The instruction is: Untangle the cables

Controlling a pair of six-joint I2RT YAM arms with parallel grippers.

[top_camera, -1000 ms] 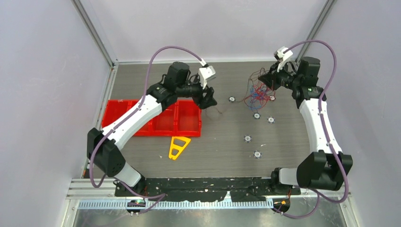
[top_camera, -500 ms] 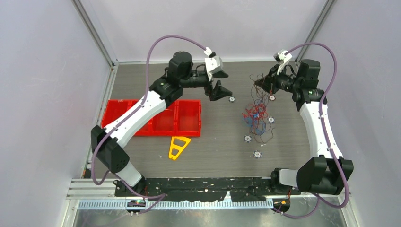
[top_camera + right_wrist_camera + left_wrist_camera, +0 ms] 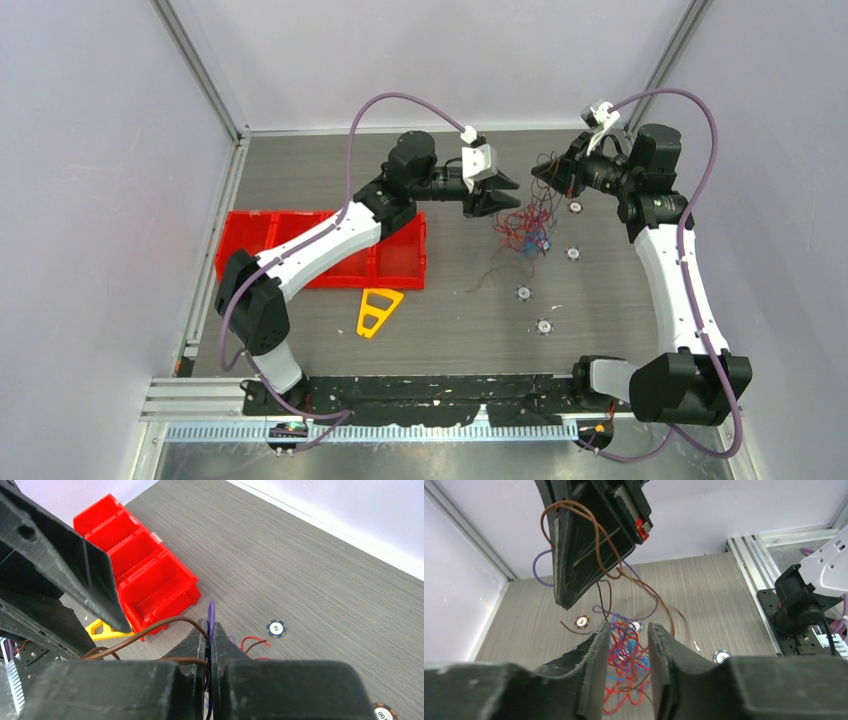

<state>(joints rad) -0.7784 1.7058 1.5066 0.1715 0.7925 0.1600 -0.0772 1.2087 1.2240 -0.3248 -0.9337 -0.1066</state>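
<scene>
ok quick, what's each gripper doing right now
Left gripper: open, holding nothing.
Right gripper: shut on the cables, with brown and purple strands pinched in it.

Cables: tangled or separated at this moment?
Tangled. The cables form one knotted red, blue and brown clump trailing from the shut right gripper; the left gripper is open beside it.

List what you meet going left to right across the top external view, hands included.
red bins → left hand → right hand. The cables overlap both hands sideways, so they are left out.
</scene>
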